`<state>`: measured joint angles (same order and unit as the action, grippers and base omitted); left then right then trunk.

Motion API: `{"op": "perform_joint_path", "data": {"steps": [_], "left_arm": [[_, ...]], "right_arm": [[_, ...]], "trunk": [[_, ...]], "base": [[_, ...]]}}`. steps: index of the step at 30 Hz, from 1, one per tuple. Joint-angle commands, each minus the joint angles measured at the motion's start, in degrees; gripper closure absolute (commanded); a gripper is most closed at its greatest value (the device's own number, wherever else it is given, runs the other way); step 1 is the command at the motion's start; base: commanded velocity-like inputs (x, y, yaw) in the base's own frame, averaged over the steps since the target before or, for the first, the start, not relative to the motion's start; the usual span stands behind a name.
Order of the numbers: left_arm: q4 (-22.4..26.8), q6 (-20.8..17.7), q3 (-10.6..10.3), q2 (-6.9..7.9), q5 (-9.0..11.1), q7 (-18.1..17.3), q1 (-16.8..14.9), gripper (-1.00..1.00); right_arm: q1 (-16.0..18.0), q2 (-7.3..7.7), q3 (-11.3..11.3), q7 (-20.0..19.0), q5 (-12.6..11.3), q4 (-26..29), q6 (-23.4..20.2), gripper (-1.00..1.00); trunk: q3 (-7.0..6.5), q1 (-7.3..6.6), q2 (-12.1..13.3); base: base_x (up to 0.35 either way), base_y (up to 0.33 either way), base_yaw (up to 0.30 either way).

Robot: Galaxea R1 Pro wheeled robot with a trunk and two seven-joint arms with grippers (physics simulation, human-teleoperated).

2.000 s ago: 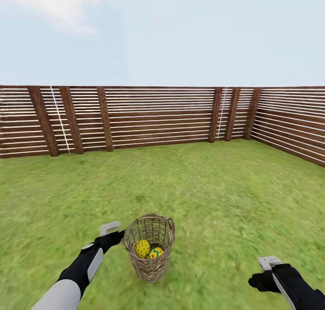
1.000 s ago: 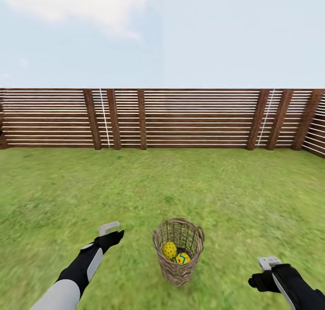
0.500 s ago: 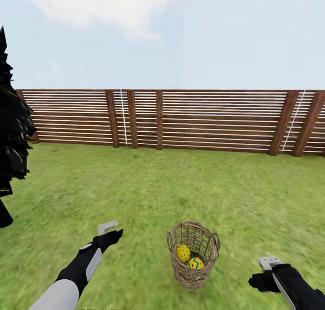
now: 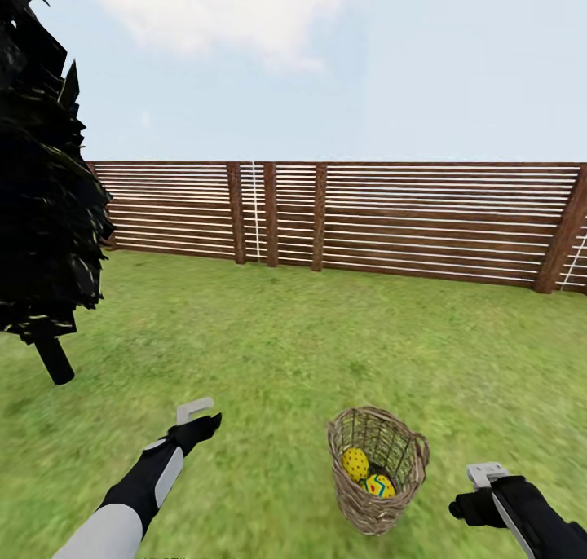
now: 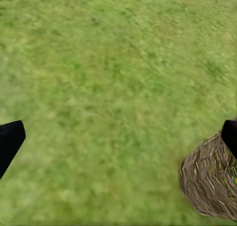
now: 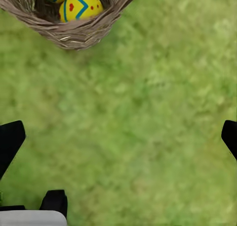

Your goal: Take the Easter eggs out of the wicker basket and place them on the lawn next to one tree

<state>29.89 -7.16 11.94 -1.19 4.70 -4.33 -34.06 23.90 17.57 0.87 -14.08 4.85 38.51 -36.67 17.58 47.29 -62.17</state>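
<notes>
Head view shows the wicker basket [image 4: 377, 479] standing upright on the lawn [image 4: 326, 355], between the two arms and nearer the right one, with two Easter eggs [image 4: 355, 464] visible inside it; whether a third lies beneath them cannot be told. The left pincer [image 4: 196, 412] hangs over bare grass well apart from the basket, and the right pincer [image 4: 486, 473] sits just beside the basket's rim; both are released and hold nothing, their fingertips wide apart at the frame edges in the wrist views.

Risks, as I judge them: the basket is tall and narrow, so a pincer reaching in at an angle could catch the rim and tip it, rolling the eggs across the grass. The eggs are small and rounded, and a shallow pinch may squirt one out.

Against the earlier frames, the camera has swung leftward: the tree [image 4: 49, 176] has come into sight at the left, the fence has slid right, and the basket now lies further right in the picture.
</notes>
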Motion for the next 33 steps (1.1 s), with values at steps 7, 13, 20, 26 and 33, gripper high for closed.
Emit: {"op": "perform_joint_path", "data": {"steps": [7,13,20,26,33], "left_arm": [[0.08,-0.48,0.54,0.85,0.66,-0.41,-0.04,-1.0],[0.08,-0.49,0.51,0.84,0.67,-0.41,-0.04,-1.0],[0.0,-0.49,0.45,0.8,0.66,-0.41,-0.04,-1.0],[0.0,-0.49,0.53,0.83,0.66,-0.41,-0.04,-1.0],[0.0,-0.5,0.47,0.83,0.66,-0.41,-0.04,-1.0]], "right_arm": [[0.01,0.01,0.13,-0.42,0.43,0.2,-0.19,-1.0],[0.01,0.01,0.16,-0.46,0.43,0.23,-0.17,-1.0],[0.01,0.01,0.18,-0.5,0.42,0.42,-0.17,-1.0],[0.01,0.01,0.11,-0.46,0.42,0.43,-0.16,-1.0],[0.01,0.01,0.09,-0.46,0.42,0.43,-0.2,-1.0]], "trunk": [[0.07,0.02,-0.05],[0.07,0.02,-0.05],[0.07,0.02,-0.05],[0.07,0.02,-0.05],[0.07,0.02,-0.05]], "base": [[0.289,0.0,0.146],[0.333,0.0,0.005],[0.333,0.0,0.0],[0.334,0.075,0.0],[0.254,0.097,0.0]]}}
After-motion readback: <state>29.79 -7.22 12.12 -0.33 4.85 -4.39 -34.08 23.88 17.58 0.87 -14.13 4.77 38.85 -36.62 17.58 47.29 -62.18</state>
